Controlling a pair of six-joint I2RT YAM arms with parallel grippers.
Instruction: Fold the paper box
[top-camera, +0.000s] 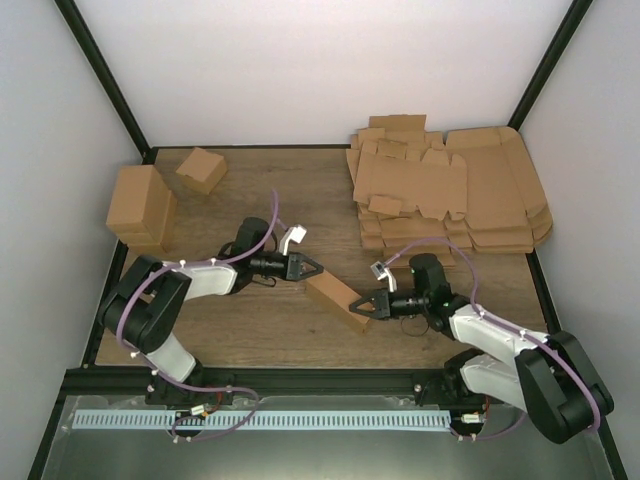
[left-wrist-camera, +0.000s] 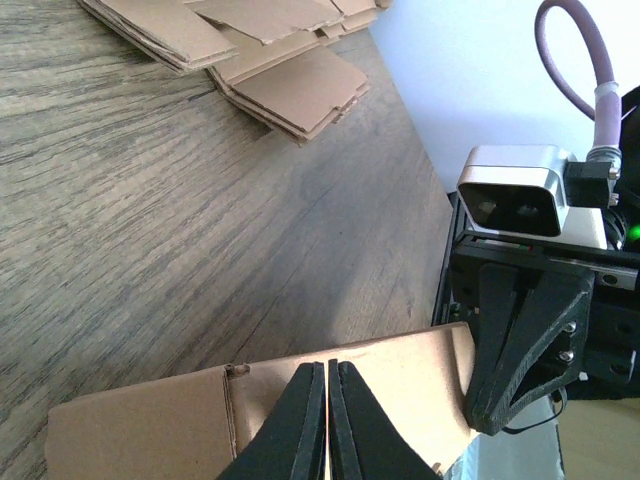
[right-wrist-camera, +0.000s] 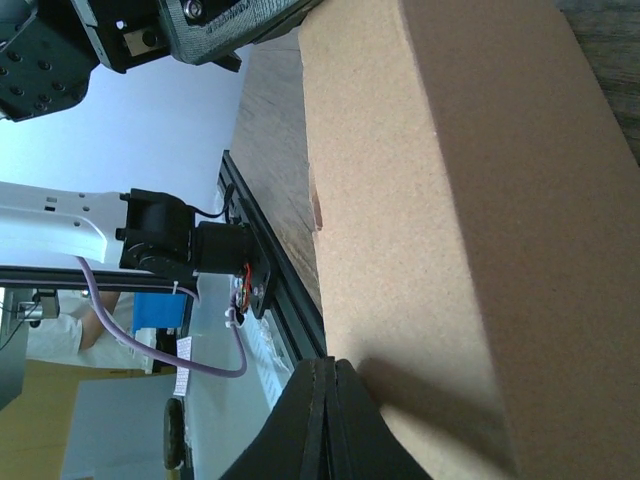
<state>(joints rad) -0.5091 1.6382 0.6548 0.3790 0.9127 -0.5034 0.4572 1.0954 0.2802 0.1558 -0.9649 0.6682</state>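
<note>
The paper box (top-camera: 338, 300) at centre frame is plain tan-brown cardboard with no print. It is a shade paler than the bench (top-camera: 260, 335), whose brown wood grain runs in darker streaks. The left hand (top-camera: 316, 267) and the right hand (top-camera: 358, 305) are both matt black. The left arm (top-camera: 205, 280) and the right arm (top-camera: 490, 335) have white shells and black joints, and each trails a purple cable (top-camera: 272, 215). The stack of flat sheets (top-camera: 480, 190) at upper right, the large folded box (top-camera: 140, 205) and the small folded box (top-camera: 201, 168) at upper left are the same plain tan. The walls (top-camera: 320, 60) are pale white-grey and the frame posts (top-camera: 100, 70) are black. At the right of the left wrist view, a camera housing (left-wrist-camera: 515, 195) is silver-grey with a dark face.
</note>
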